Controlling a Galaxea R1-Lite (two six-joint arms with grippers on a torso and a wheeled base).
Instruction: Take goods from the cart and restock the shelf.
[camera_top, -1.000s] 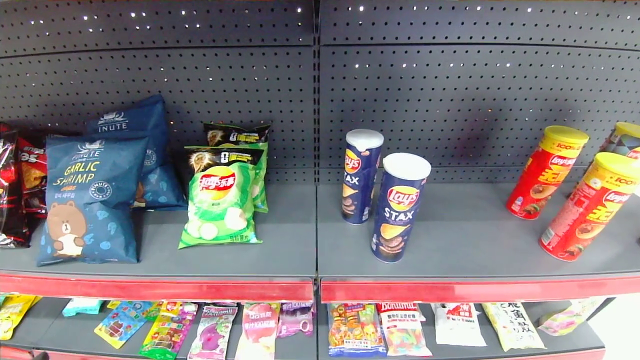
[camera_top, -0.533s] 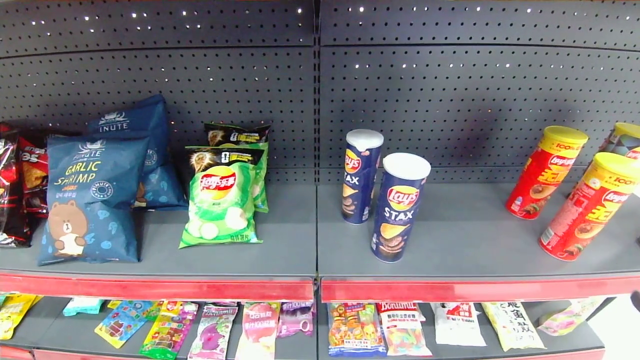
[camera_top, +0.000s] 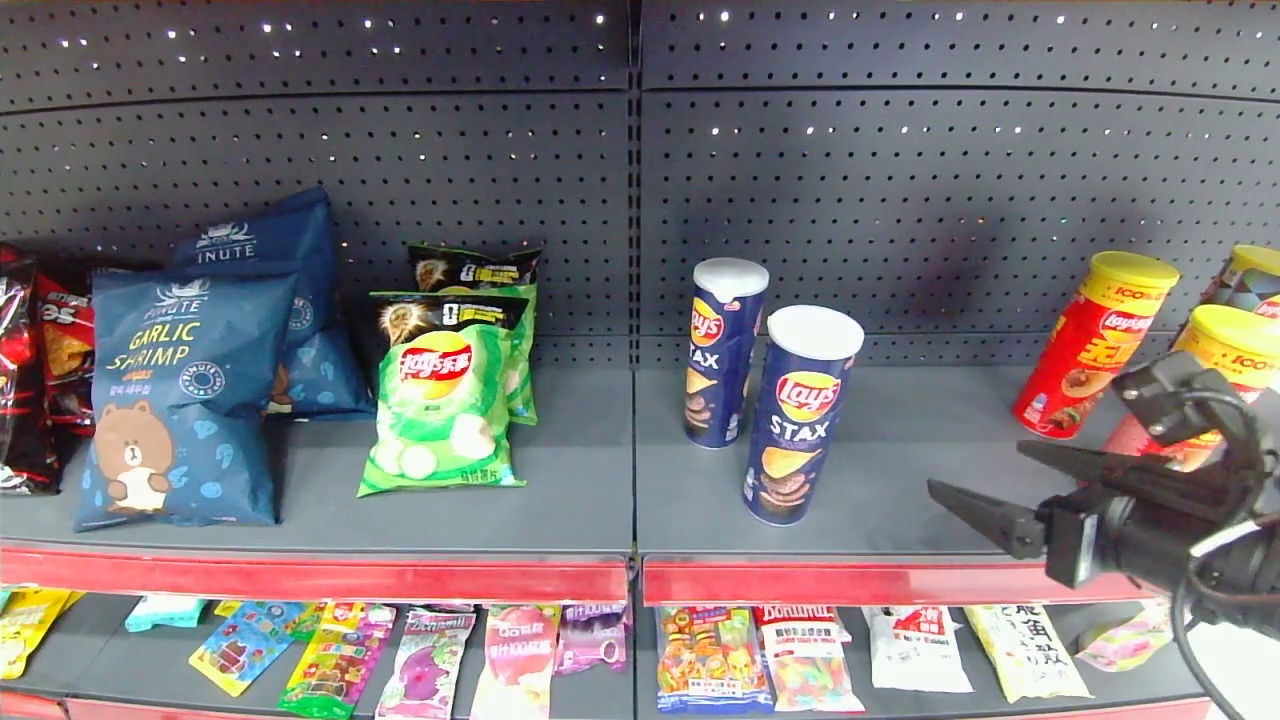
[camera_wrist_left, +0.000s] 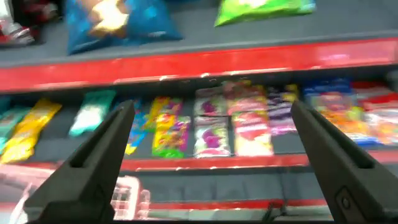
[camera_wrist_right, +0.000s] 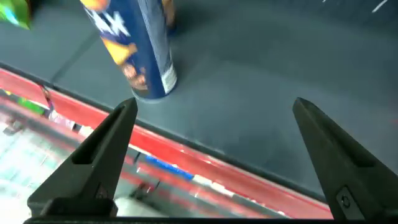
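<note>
grey shelf (camera_top: 900, 430) holds blue tubes (camera_top: 800, 420) at centre and red tubes (camera_top: 1090, 345) toward 3 o'clock. right pincer (camera_top: 978, 470), prongs apart and empty, hangs over the shelf's front lip near 4 o'clock. left pincer (camera_wrist_left: 211, 109), likewise apart and empty, faces the lower shelf (camera_wrist_left: 249, 160). nothing is carried, so the next move probably means fetching goods from the cart.

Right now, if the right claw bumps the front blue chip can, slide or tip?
The front blue chip can is tall and narrow on a small base: a push near the top likely tips it; low down it may slide on the flat shelf. Once down, its round body would probably roll. It looks rigid enough for the open right claw.
</note>
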